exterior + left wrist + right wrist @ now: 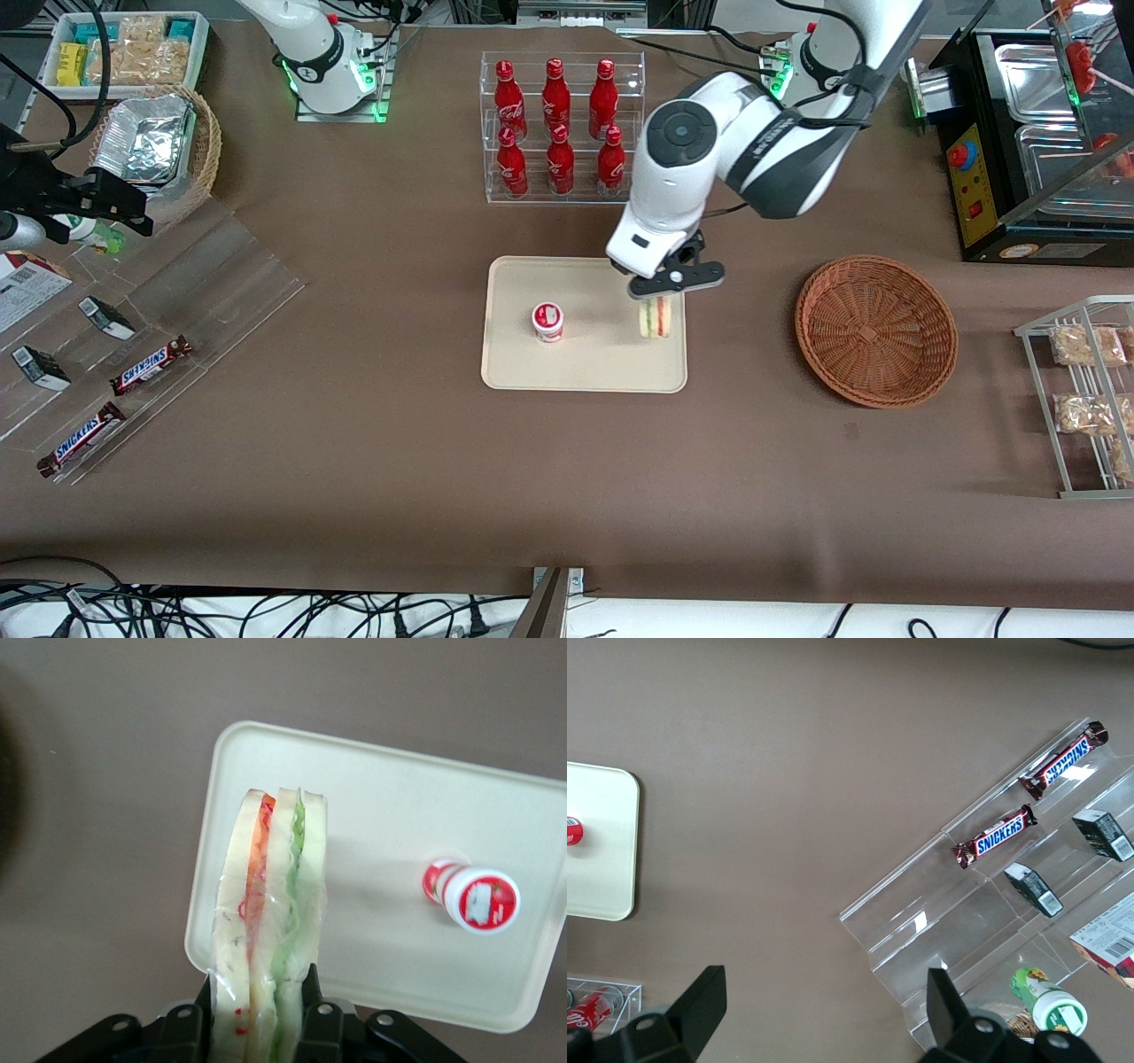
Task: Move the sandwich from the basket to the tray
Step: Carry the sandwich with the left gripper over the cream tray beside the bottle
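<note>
End effector [663,299]: over the tray [585,372], fingers clamped on the sandwich [659,317], held on edge at the rim nearest the empty basket [875,330]. Cup [548,321]: on tray, well apart. Risk: released here, the wedge may topple over the rim onto the surface.

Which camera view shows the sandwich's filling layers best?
The left wrist view: the sandwich is large in it, layers plain, held by the gripper above the tray. The front view shows it small; the right wrist view, not at all.
</note>
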Tool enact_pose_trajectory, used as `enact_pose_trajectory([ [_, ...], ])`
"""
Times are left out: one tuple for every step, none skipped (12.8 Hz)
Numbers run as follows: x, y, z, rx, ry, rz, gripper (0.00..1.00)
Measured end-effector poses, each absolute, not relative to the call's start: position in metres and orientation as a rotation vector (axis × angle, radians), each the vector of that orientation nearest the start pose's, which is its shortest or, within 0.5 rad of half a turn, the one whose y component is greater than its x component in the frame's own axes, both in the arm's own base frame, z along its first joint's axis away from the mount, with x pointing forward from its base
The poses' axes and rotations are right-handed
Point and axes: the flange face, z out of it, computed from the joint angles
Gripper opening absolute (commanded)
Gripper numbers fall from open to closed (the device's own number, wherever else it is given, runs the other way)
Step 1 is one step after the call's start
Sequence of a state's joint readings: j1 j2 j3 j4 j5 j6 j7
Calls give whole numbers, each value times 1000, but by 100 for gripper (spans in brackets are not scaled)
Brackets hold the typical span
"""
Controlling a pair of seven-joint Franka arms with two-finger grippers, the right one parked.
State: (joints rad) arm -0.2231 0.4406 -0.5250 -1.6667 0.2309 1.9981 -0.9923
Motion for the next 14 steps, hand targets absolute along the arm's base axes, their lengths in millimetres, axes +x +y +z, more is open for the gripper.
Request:
enact_pose_trajectory([
  [511, -417, 366, -3106, -243, 63, 37],
  [508, -424, 355, -3111, -209, 66, 37],
  [507, -428, 344, -3107, -185, 65, 37],
  [508, -430, 330, -3100, -165, 68, 37],
  [509, -431, 316, -3096, -151, 75, 37],
  [510, -432, 303, -3097, -141, 79, 37],
  [511, -432, 292, -3101, -137, 82, 37],
  [512, -433, 282, -3101, -132, 81, 37],
  [513, -433, 274, -3092, -130, 72, 37],
  [512, -434, 268, -3083, -126, 61, 37],
  [511, -436, 262, -3077, -124, 44, 37],
  [510, -437, 254, -3069, -124, 34, 36],
  [509, -438, 248, -3065, -125, 27, 37],
  [509, -439, 244, -3065, -128, 31, 36],
])
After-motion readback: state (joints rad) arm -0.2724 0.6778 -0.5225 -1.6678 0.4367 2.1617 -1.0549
